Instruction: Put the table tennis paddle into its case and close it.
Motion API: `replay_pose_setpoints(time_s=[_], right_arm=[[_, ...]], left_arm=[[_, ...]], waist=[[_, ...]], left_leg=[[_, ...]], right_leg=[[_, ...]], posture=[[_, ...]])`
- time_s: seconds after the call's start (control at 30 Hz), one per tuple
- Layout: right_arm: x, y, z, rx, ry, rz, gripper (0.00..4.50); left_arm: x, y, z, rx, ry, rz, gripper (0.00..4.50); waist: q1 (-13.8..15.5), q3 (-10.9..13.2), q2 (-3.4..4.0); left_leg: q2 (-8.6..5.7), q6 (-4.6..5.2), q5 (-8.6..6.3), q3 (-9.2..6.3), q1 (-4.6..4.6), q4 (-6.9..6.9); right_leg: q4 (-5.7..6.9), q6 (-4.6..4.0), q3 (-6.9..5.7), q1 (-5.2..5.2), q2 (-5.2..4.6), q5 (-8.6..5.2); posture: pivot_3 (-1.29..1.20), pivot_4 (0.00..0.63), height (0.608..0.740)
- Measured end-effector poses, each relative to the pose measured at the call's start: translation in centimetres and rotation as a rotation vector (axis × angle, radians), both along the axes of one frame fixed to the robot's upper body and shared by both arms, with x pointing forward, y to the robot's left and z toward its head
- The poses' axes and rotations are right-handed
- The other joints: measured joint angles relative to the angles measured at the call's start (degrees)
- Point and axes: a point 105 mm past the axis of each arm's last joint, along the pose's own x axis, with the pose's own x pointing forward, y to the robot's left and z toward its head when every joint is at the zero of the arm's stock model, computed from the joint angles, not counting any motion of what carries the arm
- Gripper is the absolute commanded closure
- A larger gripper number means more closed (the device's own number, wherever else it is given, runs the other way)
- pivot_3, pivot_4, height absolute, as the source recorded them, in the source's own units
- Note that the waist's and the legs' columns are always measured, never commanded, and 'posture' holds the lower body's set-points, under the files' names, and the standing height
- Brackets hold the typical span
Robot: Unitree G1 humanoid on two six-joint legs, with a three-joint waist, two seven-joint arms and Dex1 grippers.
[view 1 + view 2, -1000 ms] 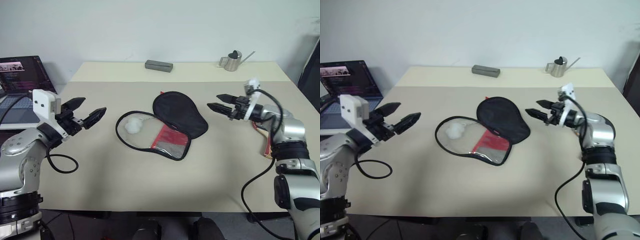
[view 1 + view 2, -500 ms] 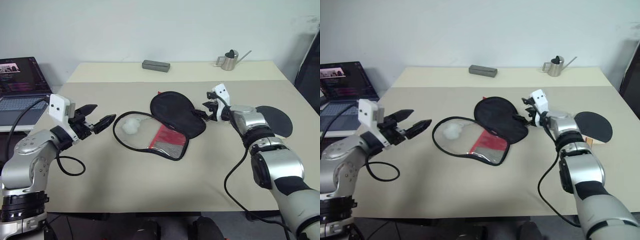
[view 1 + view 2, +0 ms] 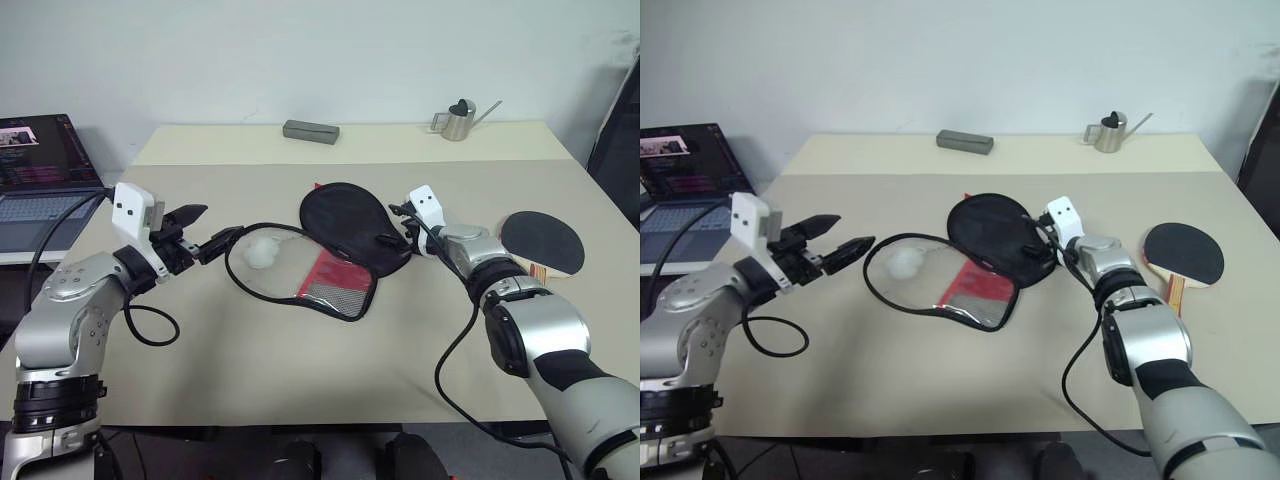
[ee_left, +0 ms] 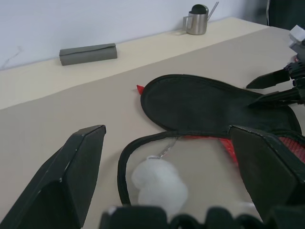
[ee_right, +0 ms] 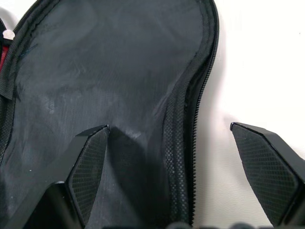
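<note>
A laptop (image 3: 35,165) sits off the table's (image 3: 300,380) nine o'clock edge. Just right of it, the left gripper (image 3: 205,232) hovers with its fingers spread, aimed toward three o'clock at the case (image 3: 325,250), whose zipper loop and white pom-pom (image 3: 263,250) lie nearest it. The case lies unzipped at the table's centre, its black flap folded open toward twelve o'clock above the red panel. At the flap's three o'clock edge the right gripper (image 5: 178,143) is spread wide, one finger over the black lining and the other over bare table beyond the zipper; it seems not to pinch anything. The table tennis paddle (image 3: 1183,252) lies flat, well apart at three o'clock. At twelve o'clock stand a grey box (image 3: 310,131) and a small metal watering can (image 3: 460,120).
</note>
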Motion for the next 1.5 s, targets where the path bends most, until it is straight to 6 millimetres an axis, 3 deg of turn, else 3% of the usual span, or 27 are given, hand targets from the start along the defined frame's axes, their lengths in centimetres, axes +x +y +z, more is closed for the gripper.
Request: replay_pose_setpoints(time_s=[0.43, 0.77, 1.03, 1.17, 1.3, 1.5], right_arm=[[-0.2, 0.8, -0.7, -0.061, 0.014, 0.031, 4.47], [-0.1, 1.2, -0.7, -0.051, 0.02, 0.004, 4.47], [0.3, 0.3, -0.7, 0.038, 0.053, -0.121, 4.47], [0.6, -1.5, -0.6, 0.085, 0.072, -0.213, 4.47], [0.5, -4.5, -0.5, 0.112, 0.092, -0.306, 4.47], [-0.1, -6.5, -0.5, 0.128, 0.11, -0.361, 4.47]], left_arm=[[-1.5, -2.1, -0.1, -0.033, 0.074, -0.217, 0.0], [-2.3, -2.6, -0.2, 0.011, 0.099, -0.285, 0.0], [-2.3, -2.8, -0.3, 0.012, 0.106, -0.296, 0.0], [-2.4, -3.4, -0.8, 0.018, 0.129, -0.318, 0.0], [-2.7, -4.7, -0.8, 0.018, 0.13, -0.367, 0.0], [-3.2, -6.3, -0.8, 0.025, 0.134, -0.444, 0.0]], waist=[[-0.48, 0.0, 0.0], [-1.22, -0.01, 0.0], [-1.08, -0.01, 0.0], [-0.4, -0.01, 0.0], [0.39, -0.01, -0.01], [0.51, -0.01, -0.01]], left_leg=[[0.04, -0.01, 0.0, 0.01, 0.03, 0.0], [0.12, -0.02, 0.0, 0.01, 0.04, 0.0], [0.14, -0.06, 0.03, 0.0, 0.04, 0.01], [0.13, -0.06, 0.03, 0.0, 0.03, 0.01], [0.14, -0.06, 0.03, 0.0, 0.0, 0.01], [0.17, -0.06, 0.03, 0.0, 0.0, 0.01]], right_leg=[[0.01, 0.0, 0.02, 0.0, 0.05, 0.0], [0.02, -0.06, 0.01, 0.02, 0.11, 0.03], [0.02, -0.11, -0.02, 0.04, 0.12, 0.07], [0.01, -0.11, -0.04, 0.05, 0.12, 0.08], [-0.03, -0.11, -0.05, 0.04, 0.12, 0.08], [-0.01, -0.11, -0.07, 0.04, 0.13, 0.08]], posture=[[0.0, 0.15, 0.74], [0.0, 0.15, 0.74], [0.0, 0.15, 0.74], [0.0, 0.15, 0.74], [0.0, 0.15, 0.74], [0.0, 0.15, 0.74]])
